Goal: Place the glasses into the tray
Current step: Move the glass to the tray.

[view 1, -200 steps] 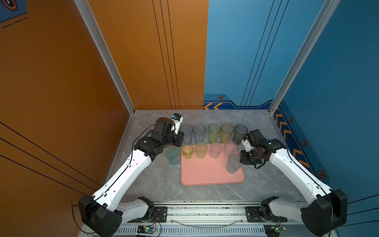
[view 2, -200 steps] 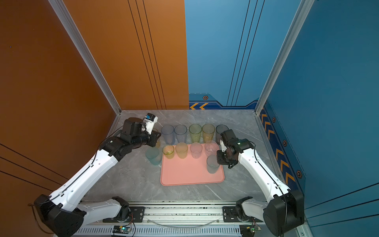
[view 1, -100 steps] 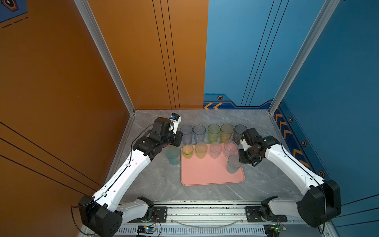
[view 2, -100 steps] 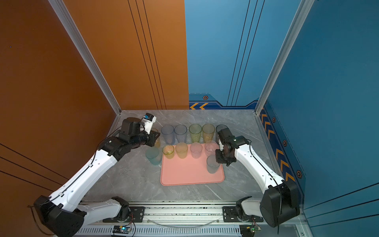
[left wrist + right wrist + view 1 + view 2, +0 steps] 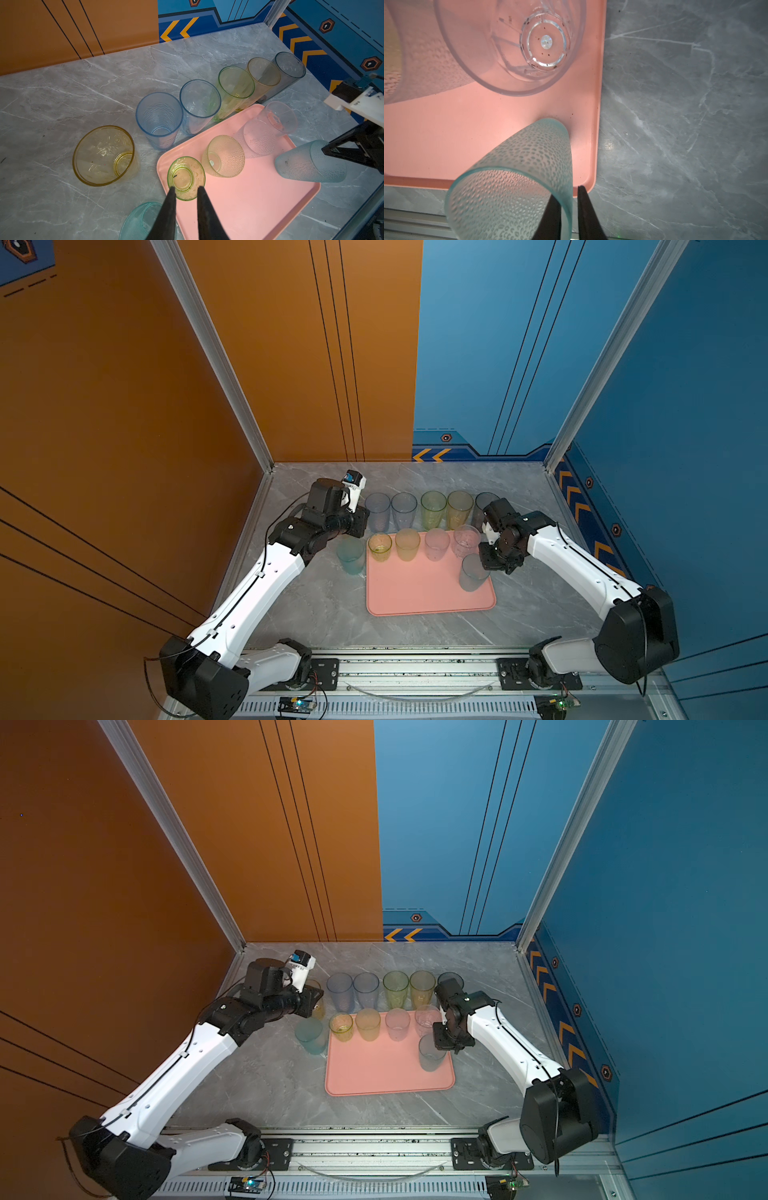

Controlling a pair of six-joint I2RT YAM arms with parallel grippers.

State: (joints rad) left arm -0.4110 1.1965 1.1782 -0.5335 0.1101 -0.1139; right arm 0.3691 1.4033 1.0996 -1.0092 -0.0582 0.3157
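- Right wrist view showed the right tool (image 5: 566, 193) narrow, its two fingers astride the rim wall of the frosted tumbler (image 5: 517, 182), one inside and one outside. A sliver of gap remained by the outer finger, so I could not tell whether it truly pinched.
- Change noted: a second ago this tool stood close beside the tumbler. It had since moved in over the rim, and its fingers had drawn closer together. The tumbler itself had not shifted in either top view.
- Frosted tumbler (image 5: 473, 574) stood upright inside the tray (image 5: 415, 597), near the tray's near right corner and close to the rim.
- Left wrist view showed the left tool (image 5: 186, 188) narrow and empty, hovering over the small green glass (image 5: 186, 176) at the tray's far left corner. I saw no contact. Its pose was much as it had been a second ago.
- Count: five glasses were in the tray, four along its far edge plus the frosted one.
- Seven were on the surface (image 5: 291, 605). The teal tumbler (image 5: 350, 556) stood just beside the tray's left edge, and the yellow tumbler (image 5: 104, 155) stood near the left tool. The back row (image 5: 432, 510) of five tall ones stood behind the tray.
- Reading: since the frosted tumbler was already in the tray, the closing looked like a re-grip to shift or straighten it, not a fresh delivery.
- Risk: a rim pinch on a thin wall so near the tray's edge could tip it.
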